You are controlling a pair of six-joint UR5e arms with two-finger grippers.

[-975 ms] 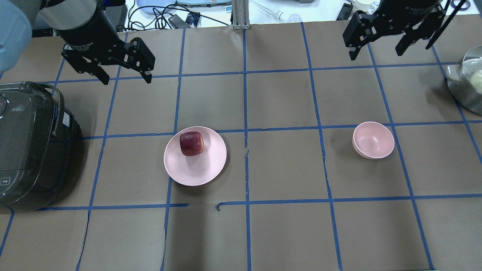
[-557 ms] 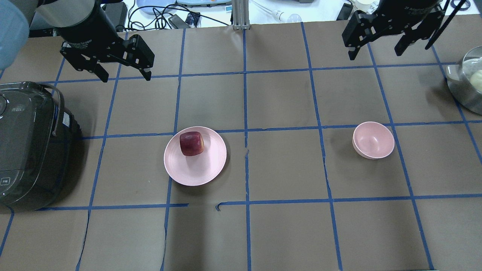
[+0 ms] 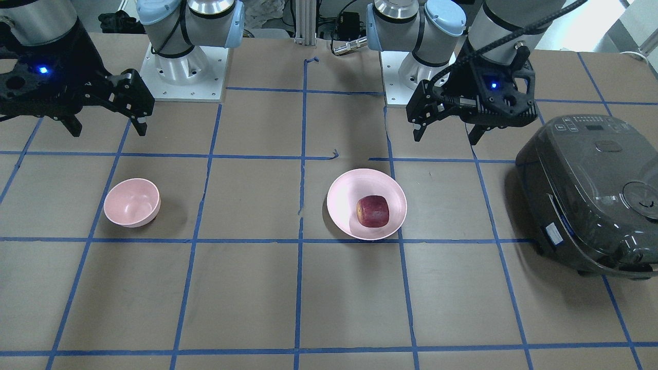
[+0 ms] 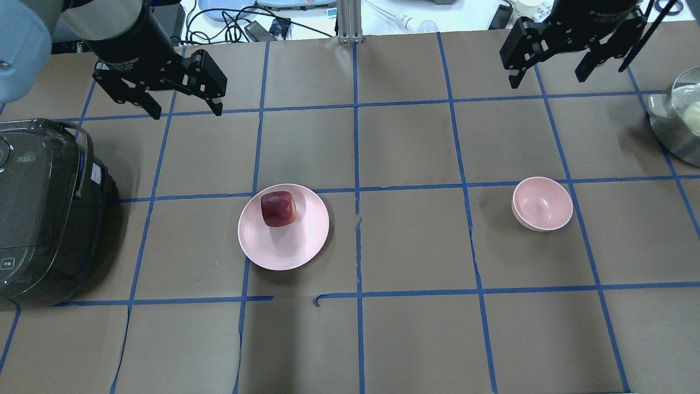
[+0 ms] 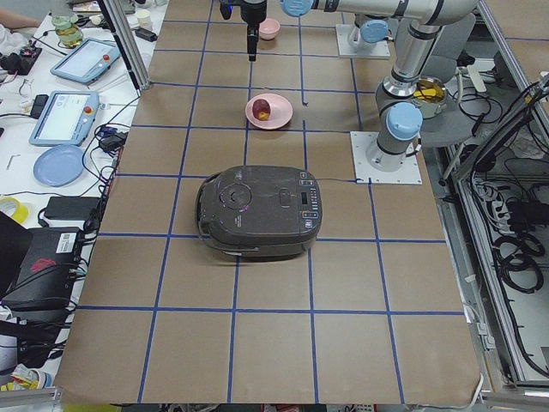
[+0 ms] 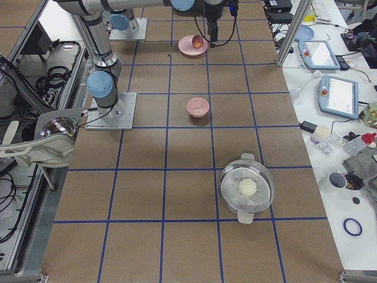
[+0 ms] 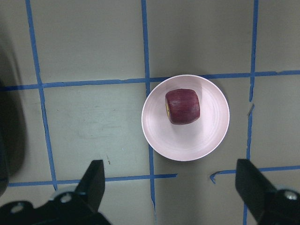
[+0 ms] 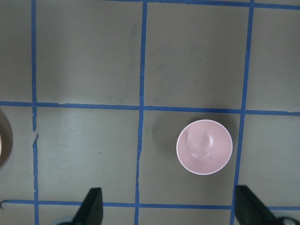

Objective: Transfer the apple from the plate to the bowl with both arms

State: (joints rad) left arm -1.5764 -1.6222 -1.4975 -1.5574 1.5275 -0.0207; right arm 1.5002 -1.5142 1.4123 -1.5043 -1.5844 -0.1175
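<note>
Apple [image 4: 278, 209] on the plate [image 4: 284, 249], both grippers hanging open above the table
Seen from overhead, the dark red apple rests on the pale pink plate, toward its 11 o'clock rim; the bowl [image 4: 541, 203], well apart at the plate's 3 o'clock, shows only its smooth pink inside. A steel pot [image 4: 664, 139] at the table's 3 o'clock edge holds a pale round lump. The left gripper [image 4: 187, 113] has its jaws spread wide, gripping nothing, with the apple well away at its 5 o'clock. The right gripper [image 4: 547, 82], equally spread, has the bowl at its 6 o'clock. White lettering on the left gripper and the rice cooker's [image 4: 38, 213] panel labels are too small to read
</note>
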